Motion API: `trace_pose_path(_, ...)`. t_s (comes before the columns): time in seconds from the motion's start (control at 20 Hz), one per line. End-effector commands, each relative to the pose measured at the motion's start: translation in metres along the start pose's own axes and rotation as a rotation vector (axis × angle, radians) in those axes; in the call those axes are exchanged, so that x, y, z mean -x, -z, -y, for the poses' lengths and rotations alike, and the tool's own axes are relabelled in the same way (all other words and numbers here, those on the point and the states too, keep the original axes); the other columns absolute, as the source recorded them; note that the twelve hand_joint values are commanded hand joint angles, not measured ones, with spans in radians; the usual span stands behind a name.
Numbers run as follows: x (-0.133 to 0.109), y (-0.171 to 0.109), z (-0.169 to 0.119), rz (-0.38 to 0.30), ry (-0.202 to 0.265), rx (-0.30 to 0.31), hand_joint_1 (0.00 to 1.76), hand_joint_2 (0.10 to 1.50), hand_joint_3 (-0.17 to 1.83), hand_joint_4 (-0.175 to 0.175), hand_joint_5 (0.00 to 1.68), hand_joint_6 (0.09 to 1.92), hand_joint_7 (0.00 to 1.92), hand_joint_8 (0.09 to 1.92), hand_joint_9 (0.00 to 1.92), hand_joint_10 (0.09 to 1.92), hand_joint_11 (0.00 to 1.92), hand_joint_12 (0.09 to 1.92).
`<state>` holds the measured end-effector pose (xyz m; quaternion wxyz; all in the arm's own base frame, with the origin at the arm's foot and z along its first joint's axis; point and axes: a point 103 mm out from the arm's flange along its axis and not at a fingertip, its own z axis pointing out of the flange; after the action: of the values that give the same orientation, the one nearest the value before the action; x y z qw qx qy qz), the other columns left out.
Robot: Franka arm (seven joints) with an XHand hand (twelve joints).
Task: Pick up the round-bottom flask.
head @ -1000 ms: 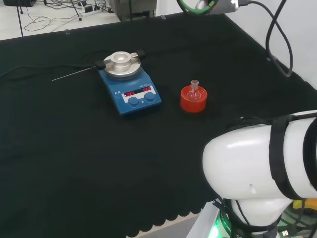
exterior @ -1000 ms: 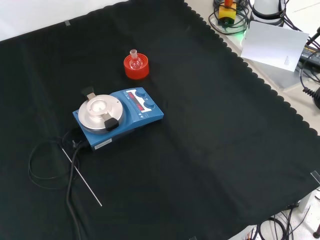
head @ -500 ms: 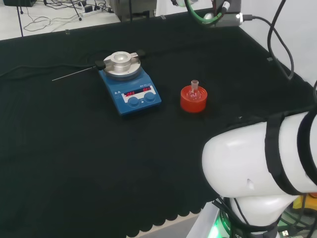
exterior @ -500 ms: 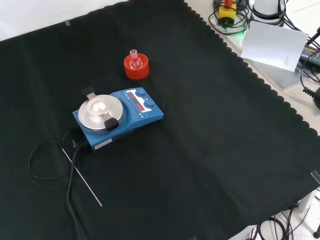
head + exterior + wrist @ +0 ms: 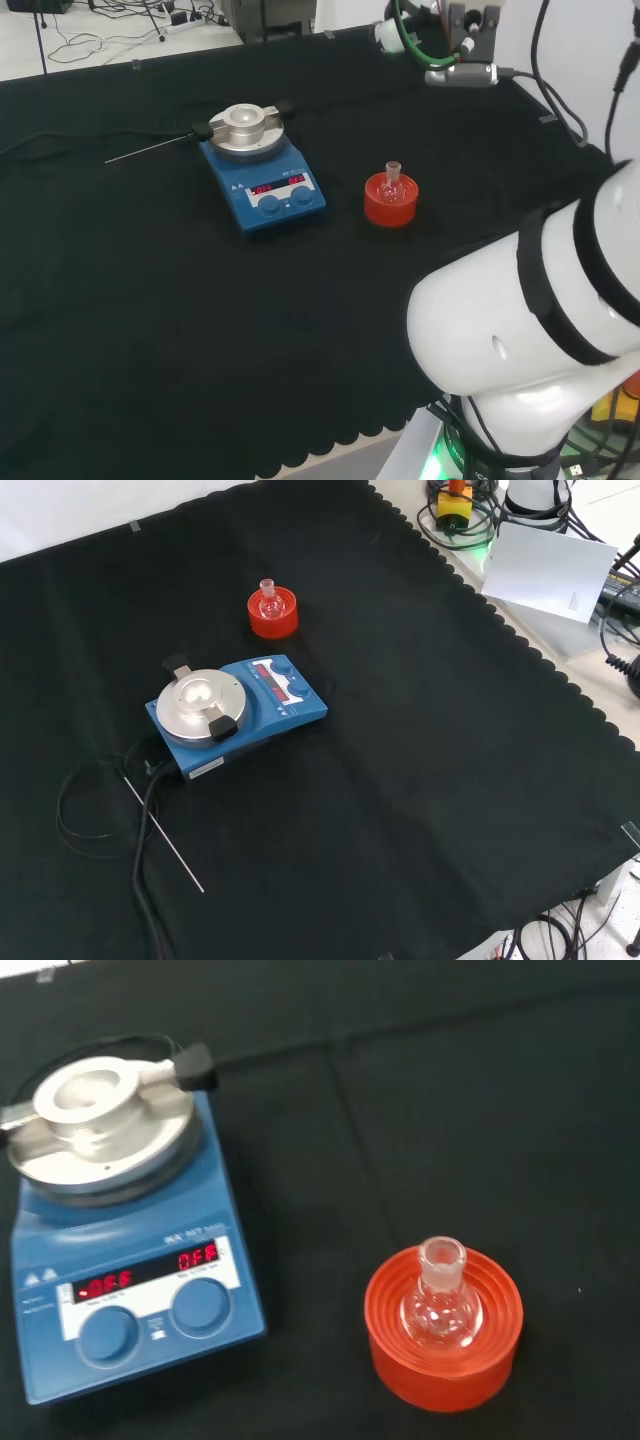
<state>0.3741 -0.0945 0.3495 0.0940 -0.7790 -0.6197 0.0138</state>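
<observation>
A small clear round-bottom flask [image 5: 392, 184] stands upright, neck up, in a red ribbed ring stand [image 5: 390, 207] near the middle of the black cloth. In the front view the flask [image 5: 267, 600] and its stand [image 5: 273, 620] sit toward the top, beyond the blue stirrer. In the wrist view the flask [image 5: 441, 1305] and the stand [image 5: 443, 1350] are seen from above, with nothing touching them. The arm's wrist end [image 5: 462, 45], with its cables, hangs high over the cloth's far right part in the head view, well apart from the flask.
A blue hotplate stirrer [image 5: 262, 170] with a round silver top stands left of the flask in the head view. A thin metal rod [image 5: 165, 835] and a black cable [image 5: 90, 810] lie by it. The arm's big white link [image 5: 530, 310] stands at the right.
In the head view the arm's wrist end has come down and into sight at the top, and the white link has swung. Flask, stand and stirrer have not moved.
</observation>
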Motion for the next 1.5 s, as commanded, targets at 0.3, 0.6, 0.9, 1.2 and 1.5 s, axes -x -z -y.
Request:
trace_pose_path(0.3, 0.050, -0.083, -0.067, -0.103, -0.050, -0.002, 0.59, 0.97, 0.39, -0.018, 0.44, 0.12, 0.11, 0.56, 0.21, 0.67, 0.00, 1.30)
trace_pose_path(0.6, 0.050, -0.110, -0.080, -0.150, -0.041, 0.042, 0.72, 0.81, 0.50, -0.016, 0.51, 0.09, 0.17, 0.59, 0.29, 0.68, 0.00, 1.37)
trace_pose_path(0.9, 0.047, -0.144, -0.086, -0.146, -0.050, 0.013, 0.83, 0.70, 0.58, -0.021, 0.59, 0.09, 0.21, 0.62, 0.35, 0.68, 0.00, 1.41)
trace_pose_path(1.2, 0.048, -0.165, -0.087, -0.142, -0.062, -0.010, 0.88, 0.66, 0.62, -0.026, 0.67, 0.13, 0.21, 0.62, 0.36, 0.68, 0.01, 1.42)
trace_pose_path(1.5, 0.056, -0.181, -0.086, -0.139, -0.072, -0.016, 0.90, 0.65, 0.64, -0.028, 0.69, 0.15, 0.20, 0.62, 0.39, 0.69, 0.02, 1.42)
